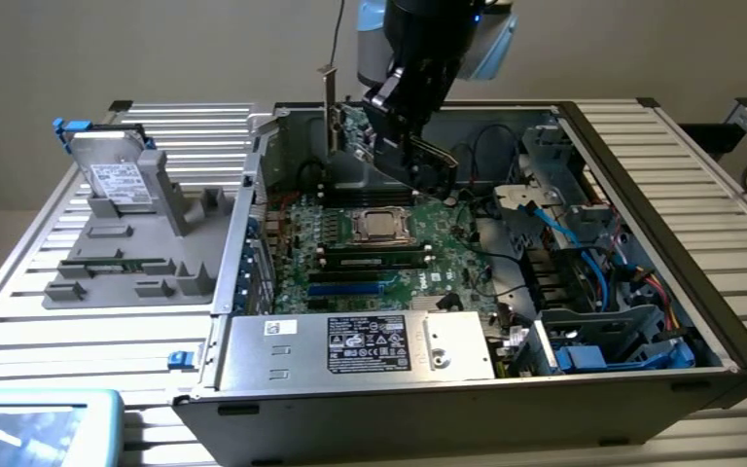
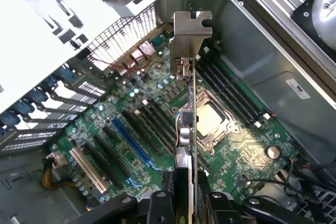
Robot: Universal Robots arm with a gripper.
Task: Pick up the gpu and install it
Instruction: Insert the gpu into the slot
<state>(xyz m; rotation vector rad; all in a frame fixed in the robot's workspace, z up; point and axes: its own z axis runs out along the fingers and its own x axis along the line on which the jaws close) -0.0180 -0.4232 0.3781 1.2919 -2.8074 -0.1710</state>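
open pc case (image 1: 659, 224) lying on the tabletop (image 1: 36, 321), motherboard (image 2: 131, 129) facing up. gpu (image 2: 186, 124) hangs edge-on above the board, metal bracket (image 2: 191, 27) at the far end, my pincer (image 2: 188, 203) partly closed, clamped on its near end

Open computer case (image 1: 451, 428) on a slatted metal table (image 1: 50, 341). Inside, green motherboard (image 1: 347, 268) lying flat, with a square silvery processor socket (image 1: 383, 226) near its middle and memory sticks (image 1: 373, 259) just beside the socket. Grey power supply (image 1: 361, 345) with a black label along the near edge. Blue cables (image 1: 579, 248) toward the exterior view's right. At the exterior view's left, grey holder (image 1: 127, 263) propping up a hard drive (image 1: 117, 175) with a white label.
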